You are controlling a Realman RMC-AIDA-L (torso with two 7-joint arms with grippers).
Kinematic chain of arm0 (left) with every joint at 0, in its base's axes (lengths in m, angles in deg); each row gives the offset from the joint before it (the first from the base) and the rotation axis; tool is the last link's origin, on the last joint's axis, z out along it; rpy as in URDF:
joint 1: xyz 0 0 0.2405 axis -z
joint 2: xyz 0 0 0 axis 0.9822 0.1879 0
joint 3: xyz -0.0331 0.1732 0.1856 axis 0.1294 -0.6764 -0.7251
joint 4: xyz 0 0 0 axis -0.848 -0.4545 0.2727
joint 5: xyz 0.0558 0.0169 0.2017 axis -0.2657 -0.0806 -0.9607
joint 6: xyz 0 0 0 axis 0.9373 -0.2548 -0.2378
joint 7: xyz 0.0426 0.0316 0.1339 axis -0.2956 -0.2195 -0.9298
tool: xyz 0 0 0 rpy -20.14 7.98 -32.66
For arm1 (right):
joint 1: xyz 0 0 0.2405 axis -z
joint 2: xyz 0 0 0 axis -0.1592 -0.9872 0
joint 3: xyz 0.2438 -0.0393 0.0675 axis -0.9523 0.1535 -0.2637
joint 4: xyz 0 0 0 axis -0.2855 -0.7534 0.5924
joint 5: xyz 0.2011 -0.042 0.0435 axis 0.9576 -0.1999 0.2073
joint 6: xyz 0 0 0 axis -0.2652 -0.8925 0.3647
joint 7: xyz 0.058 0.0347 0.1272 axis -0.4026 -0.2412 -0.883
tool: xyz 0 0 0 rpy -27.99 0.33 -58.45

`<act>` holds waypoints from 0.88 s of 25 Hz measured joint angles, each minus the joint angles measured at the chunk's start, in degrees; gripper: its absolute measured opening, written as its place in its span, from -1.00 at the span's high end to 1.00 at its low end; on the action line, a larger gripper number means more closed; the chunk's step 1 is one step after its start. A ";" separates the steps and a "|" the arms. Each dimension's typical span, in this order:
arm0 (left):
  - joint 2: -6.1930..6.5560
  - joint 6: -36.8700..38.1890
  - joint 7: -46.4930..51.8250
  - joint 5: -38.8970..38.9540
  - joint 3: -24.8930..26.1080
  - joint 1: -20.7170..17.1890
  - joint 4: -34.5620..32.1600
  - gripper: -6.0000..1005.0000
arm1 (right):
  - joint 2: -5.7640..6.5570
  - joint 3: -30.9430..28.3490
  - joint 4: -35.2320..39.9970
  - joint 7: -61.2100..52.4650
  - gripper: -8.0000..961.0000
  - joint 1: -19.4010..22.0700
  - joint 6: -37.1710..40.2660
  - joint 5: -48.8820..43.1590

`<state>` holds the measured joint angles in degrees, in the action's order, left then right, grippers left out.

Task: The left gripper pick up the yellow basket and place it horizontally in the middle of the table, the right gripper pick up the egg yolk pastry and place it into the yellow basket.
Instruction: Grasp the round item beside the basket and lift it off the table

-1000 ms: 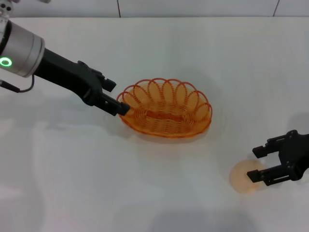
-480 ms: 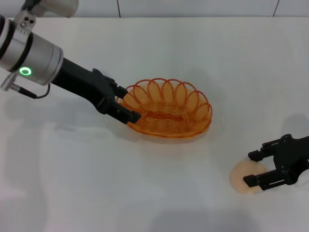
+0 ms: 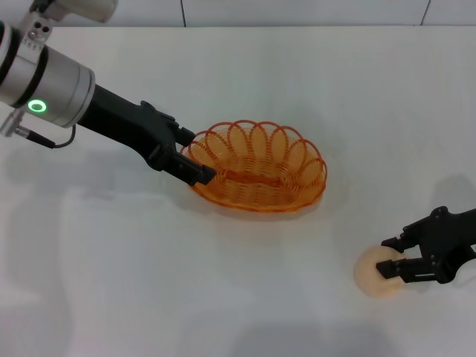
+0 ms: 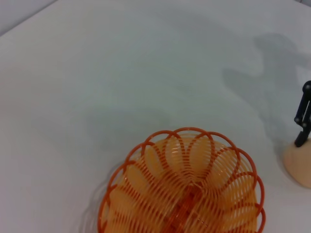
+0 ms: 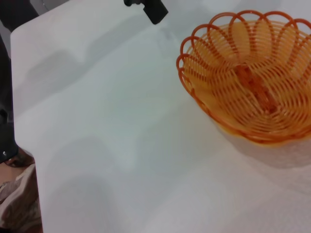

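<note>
- Orange-yellow wire makes up the yellow basket [image 3: 256,173], which sits upright on the white desk [image 3: 245,297] near its middle, long side running across the head view.
- Left tool [image 3: 195,165] reaches in from the robot's left on a black arm with a silver cuff and green light; its fingers straddle the basket's near-left rim, one tip outside the wall and one over the looped edge, not pinching the wire.
- From the left wrist view the yellow basket [image 4: 182,187] lies directly ahead of that tool, scalloped loops and spiral floor in plain sight; the tool's own fingers do not show there.
- Right tool [image 3: 398,256] is low at the desk on the robot's right, well apart from the basket, fingers spread and straddling the egg yolk pastry [image 3: 375,273].
- Whether the fingertips touch the pastry I cannot tell; the pastry rests on the desk.
- In the left wrist view the egg yolk pastry [image 4: 300,164] shows with one finger of the right tool against its top.
</note>
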<state>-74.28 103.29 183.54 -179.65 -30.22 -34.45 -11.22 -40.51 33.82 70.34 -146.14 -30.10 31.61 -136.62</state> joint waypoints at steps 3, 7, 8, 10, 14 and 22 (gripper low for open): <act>0.22 -0.11 0.00 0.82 0.02 -0.17 -0.08 -0.74 | 0.00 0.22 0.34 0.00 0.15 0.00 -0.04 -0.03; 0.53 -0.12 0.00 1.36 0.03 -0.26 -0.24 -0.74 | 0.00 0.28 1.11 -0.22 0.25 0.02 0.25 -0.04; 0.60 -0.12 0.00 1.36 0.03 -0.28 -0.26 -0.74 | 0.00 0.28 1.32 -0.33 0.27 0.02 0.37 0.05; 0.73 -0.13 0.00 1.36 0.03 -0.38 -0.27 -0.74 | 0.00 0.17 1.86 -0.57 0.32 0.03 0.57 0.40; 0.89 -0.12 -0.30 1.36 0.03 -0.86 -0.40 -0.74 | 0.00 -0.04 3.51 -1.50 0.42 0.03 0.86 1.02; 0.98 0.35 -1.80 1.39 0.02 -1.79 -0.47 -0.74 | -0.10 -0.14 8.97 -3.94 0.58 -1.43 0.51 3.90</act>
<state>-73.31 103.64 181.74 -178.26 -30.20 -36.24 -11.69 -40.61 33.68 79.31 -150.08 -31.53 32.11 -132.72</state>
